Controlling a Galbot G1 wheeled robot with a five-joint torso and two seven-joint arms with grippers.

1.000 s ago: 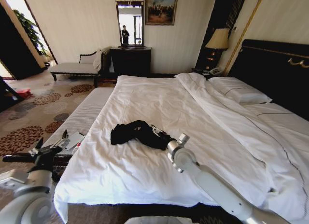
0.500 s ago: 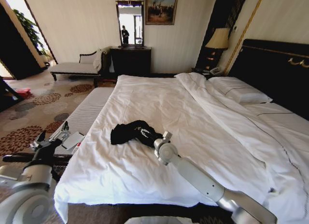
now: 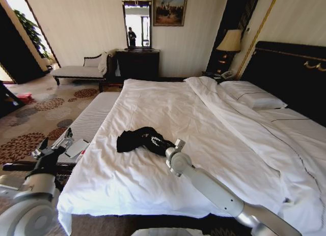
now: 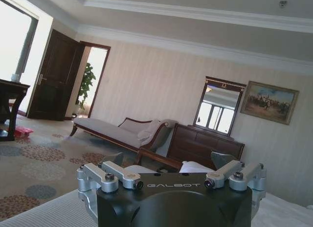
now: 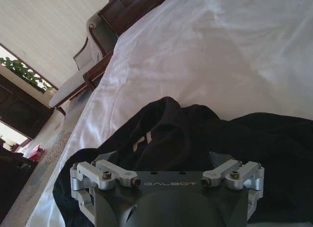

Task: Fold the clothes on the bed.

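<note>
Clothes (image 3: 140, 140) lie crumpled in a dark heap on the white duvet (image 3: 168, 119), near the foot end of the bed (image 3: 285, 68) and toward its left side as the robot faces it. Right claw (image 3: 154, 141) sits low at the heap's near edge, over the black fabric; in the right wrist view the right claw (image 5: 166, 158) has its fingers (image 5: 108, 156) spread apart with black cloth (image 5: 195, 134) bunched between and beyond them, though whether they touch or hold the fabric cannot be told. A small white mark shows on a fold of the shirt just ahead of the claw body. Right arm (image 3: 214, 187) stretches across the lower corner of the bed from the robot's right. White sheet runs out past the heap on all sides, creased. Left claw (image 3: 53, 147) hangs off the bed's left side, over the patterned carpet (image 3: 30, 119), parked well apart from the shirt; in the left wrist view the left claw (image 4: 168, 161) has its fingers (image 4: 113, 158) spread wide, nothing between them, pointed toward the far wall. Beyond: chaise bench (image 3: 81, 69), dark dresser (image 3: 137, 63) with mirror (image 3: 137, 21), framed painting (image 3: 169, 8), bedside lamp (image 3: 230, 41), pillows (image 3: 252, 96) against the dark headboard.
</note>
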